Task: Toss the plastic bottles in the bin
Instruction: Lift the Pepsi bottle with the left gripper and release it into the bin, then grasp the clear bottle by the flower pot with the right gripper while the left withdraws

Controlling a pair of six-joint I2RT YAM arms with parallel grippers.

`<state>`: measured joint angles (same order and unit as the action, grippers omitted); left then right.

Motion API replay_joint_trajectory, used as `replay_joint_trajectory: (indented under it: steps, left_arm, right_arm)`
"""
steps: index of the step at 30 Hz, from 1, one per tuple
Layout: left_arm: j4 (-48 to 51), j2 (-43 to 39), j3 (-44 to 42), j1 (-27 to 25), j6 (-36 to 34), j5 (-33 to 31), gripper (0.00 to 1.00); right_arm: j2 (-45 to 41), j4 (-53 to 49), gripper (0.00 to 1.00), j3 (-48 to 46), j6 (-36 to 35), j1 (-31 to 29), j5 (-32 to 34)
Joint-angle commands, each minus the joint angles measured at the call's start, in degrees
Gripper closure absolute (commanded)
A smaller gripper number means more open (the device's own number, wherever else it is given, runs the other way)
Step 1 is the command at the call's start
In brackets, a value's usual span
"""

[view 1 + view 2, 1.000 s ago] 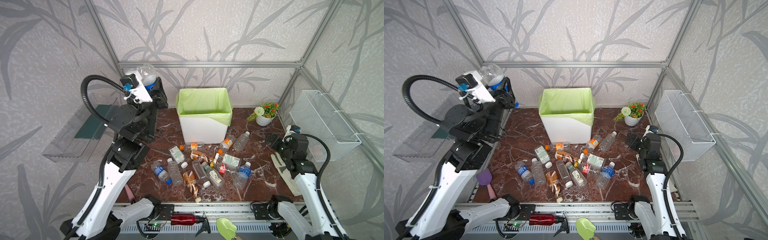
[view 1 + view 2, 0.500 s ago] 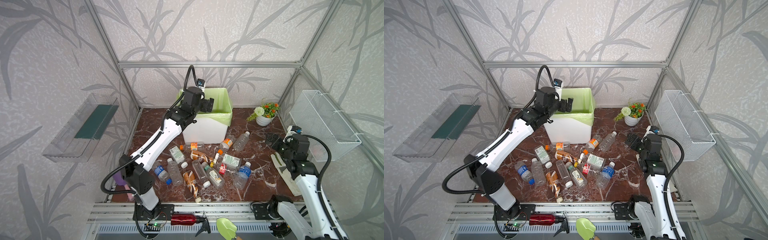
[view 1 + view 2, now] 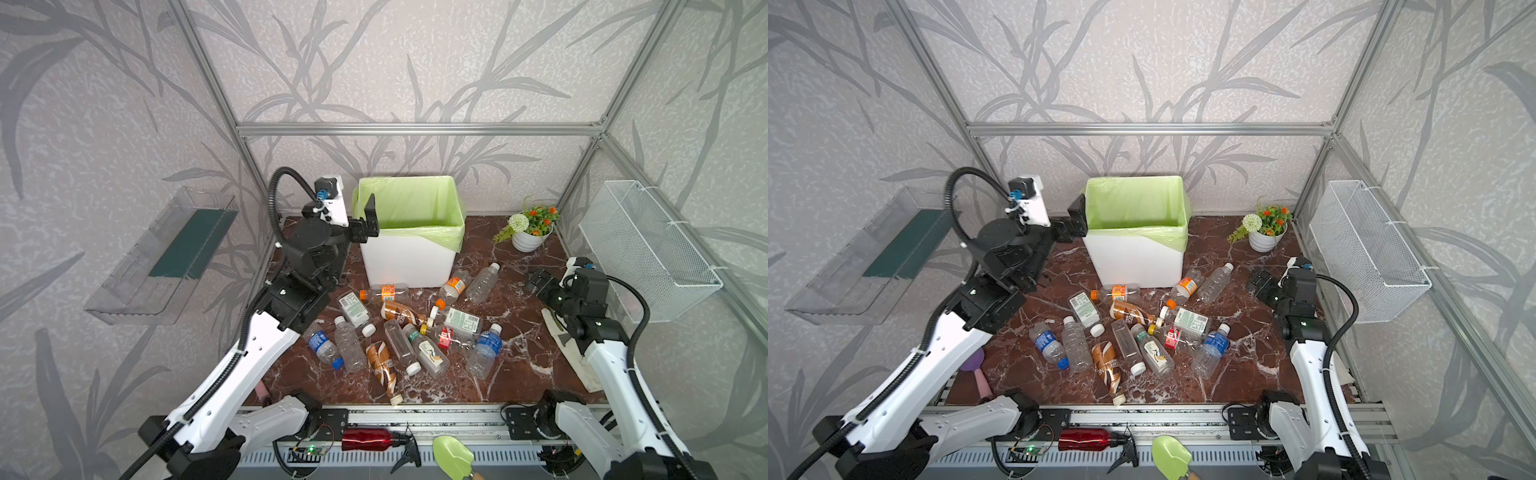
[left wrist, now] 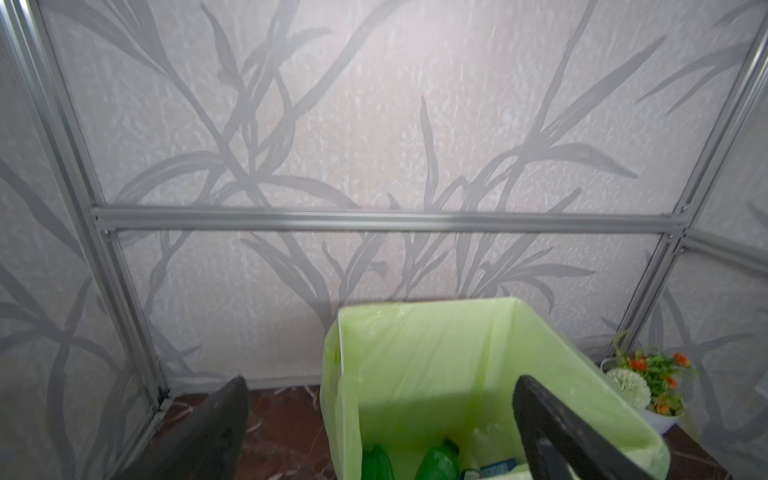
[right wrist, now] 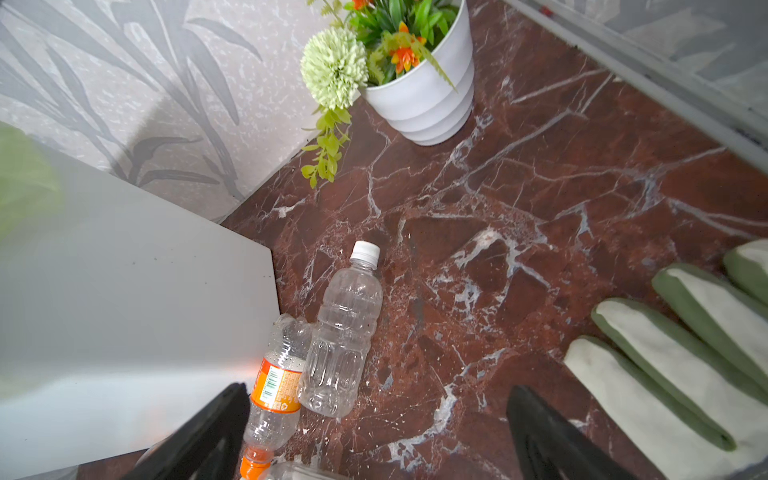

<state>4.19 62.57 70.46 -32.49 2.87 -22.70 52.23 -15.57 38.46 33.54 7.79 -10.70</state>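
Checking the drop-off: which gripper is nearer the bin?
Left. The left gripper is open at the bin's left rim; the right gripper sits apart, off to its right.

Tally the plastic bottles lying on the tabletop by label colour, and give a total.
Brown-labelled bottles: 2
Blue-labelled bottles: 2
Orange-labelled bottles: 2
Green-and-white-labelled bottles: 2
Red-labelled bottle: 1
White-labelled bottle: 1
Unlabelled clear bottles: 3
Total: 13
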Motion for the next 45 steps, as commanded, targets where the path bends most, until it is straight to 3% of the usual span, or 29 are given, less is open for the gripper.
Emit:
replay_joint_trajectory:
  steps: [1, 4, 9, 11, 17, 23, 31, 36, 42, 45]
  left_arm:
    - [1.81, -3.21, -6.39, 0.45, 3.70, -5.36, 0.01]
    - [4.62, -5.53, -10.70, 2.84, 6.50, -5.49, 0.01]
    - [10.14, -8.81, -16.42, 17.15, 16.60, 4.87, 0.01]
    - [9.79, -10.95, -19.67, 21.28, 18.26, 6.24, 0.01]
    - [12.23, -13.85, -24.84, 27.91, 22.85, 10.75, 0.01]
    - [12.23, -15.42, -27.30, 30.41, 23.71, 11.58, 0.01]
    - [11.38, -14.75, -27.72, 31.48, 24.32, 13.82, 0.01]
    - [11.04, -13.90, -27.45, 31.72, 24.79, 15.03, 0.01]
    - [10.76, -13.61, -27.79, 32.05, 25.45, 15.70, 0.01]
    - [10.67, -13.38, -27.91, 32.14, 25.73, 15.59, 0.01]
  right_arm:
    - [2.30, 2.06, 0.03, -0.97, 2.67, -0.96, -2.28]
    - [5.91, 4.60, 0.03, -0.93, 5.09, -2.93, -2.65]
    - [13.82, 9.32, 0.03, 0.80, 6.88, -6.98, -3.13]
    - [18.22, 9.63, 0.04, 2.73, 6.50, -8.74, -2.32]
    - [32.75, 9.19, 0.10, 9.60, 6.36, -11.03, -4.70]
    - [43.16, 9.19, 0.15, 14.92, 5.98, -11.48, -6.29]
    - [49.21, 6.12, 0.16, 17.97, 4.97, -13.26, -5.63]
    - [49.33, 5.75, 0.31, 17.25, 3.89, -13.18, -3.42]
    - [47.98, 7.00, 0.57, 15.65, 3.38, -11.63, -4.49]
    - [42.43, 9.15, 0.59, 13.86, 1.73, -11.40, -4.01]
